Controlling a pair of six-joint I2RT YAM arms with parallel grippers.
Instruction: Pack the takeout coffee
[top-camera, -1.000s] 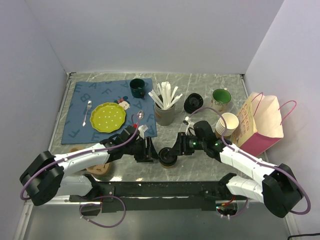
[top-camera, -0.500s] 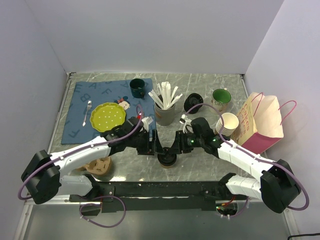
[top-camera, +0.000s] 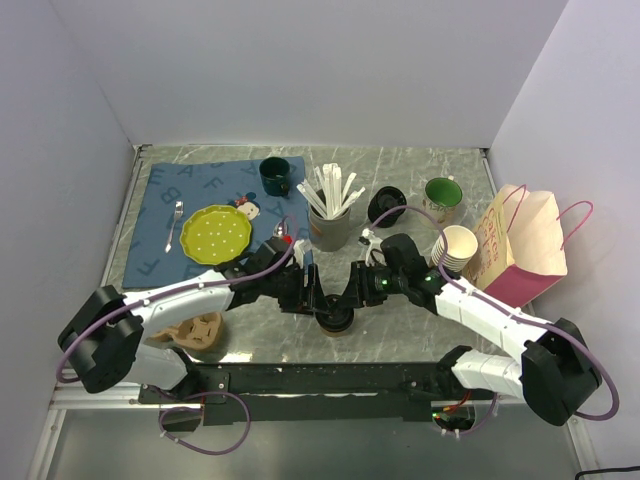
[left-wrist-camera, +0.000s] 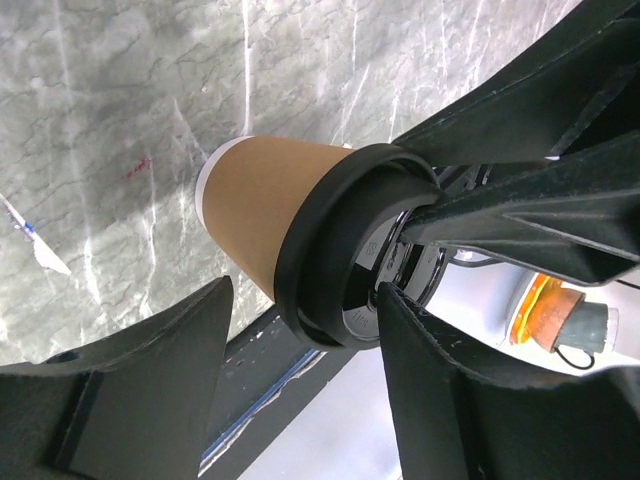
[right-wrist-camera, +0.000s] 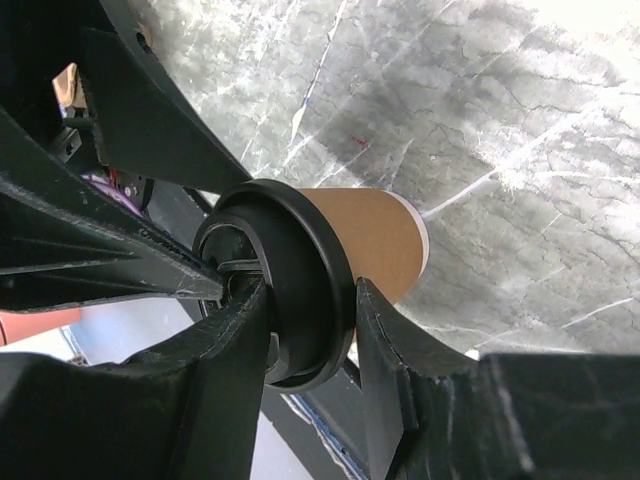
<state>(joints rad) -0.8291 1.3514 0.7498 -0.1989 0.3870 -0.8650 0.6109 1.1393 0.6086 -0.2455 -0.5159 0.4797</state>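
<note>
The takeout coffee (top-camera: 335, 319), a tan paper cup with a black lid, stands near the table's front edge between both grippers. My right gripper (top-camera: 351, 298) is shut on it. In the right wrist view (right-wrist-camera: 312, 290) one finger presses the lid's top and the other sits under the lid's rim against the tan cup (right-wrist-camera: 375, 235). My left gripper (top-camera: 312, 298) is open around the lid. In the left wrist view (left-wrist-camera: 305, 290) the lid (left-wrist-camera: 330, 250) lies against one finger (left-wrist-camera: 460, 390), with a gap to the other. The tan cup wall (left-wrist-camera: 260, 210) shows beyond.
A pink and tan paper bag (top-camera: 527, 248) stands open at the right, with stacked lidless cups (top-camera: 457, 246) beside it. Behind are loose black lids (top-camera: 384, 206), a green mug (top-camera: 440, 197), a grey cup of stirrers (top-camera: 330, 222) and a blue placemat (top-camera: 175, 195) with a yellow plate (top-camera: 215, 235). A cardboard carrier (top-camera: 197, 331) lies front left.
My left gripper has moved slightly right and back, and stays at the cup's lid. My right gripper has shifted slightly back and stays on the cup.
</note>
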